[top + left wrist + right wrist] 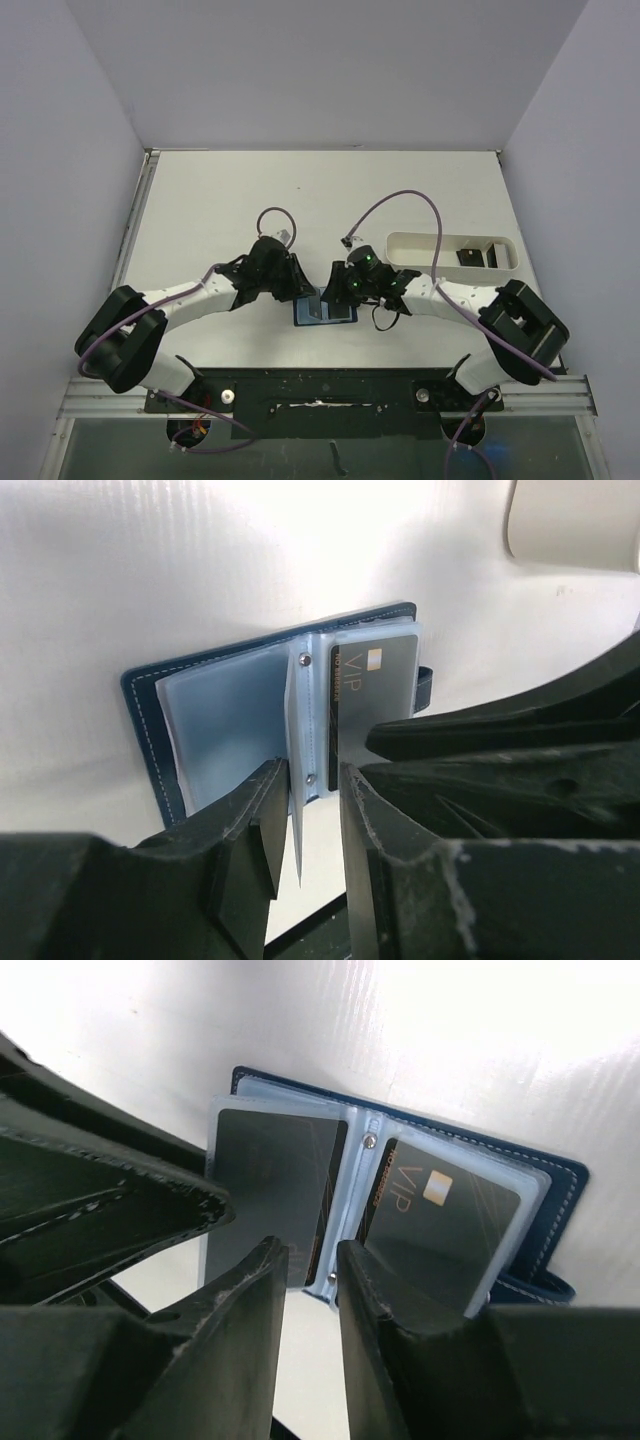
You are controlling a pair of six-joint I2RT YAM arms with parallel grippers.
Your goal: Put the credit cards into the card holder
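Observation:
The navy card holder (325, 312) lies open on the table between both grippers. In the left wrist view its cover (145, 695) shows, with clear blue sleeves and a dark VIP credit card (375, 680) in the right sleeve. My left gripper (310, 775) (300, 290) is narrowly open, and a thin sleeve leaf (297, 815) stands upright between its jaws, unclamped. My right gripper (310, 1250) (338, 292) is narrowly open and empty over the holder's spine. In the right wrist view the holder (560, 1185) has a plain dark card (275, 1190) and the VIP card (440, 1225) in its sleeves.
A long white tray (400, 245) stands at the right, behind the right arm, with two dark cards (469, 257) (494, 255) in it. The two grippers are very close together over the holder. Purple cables loop above both wrists.

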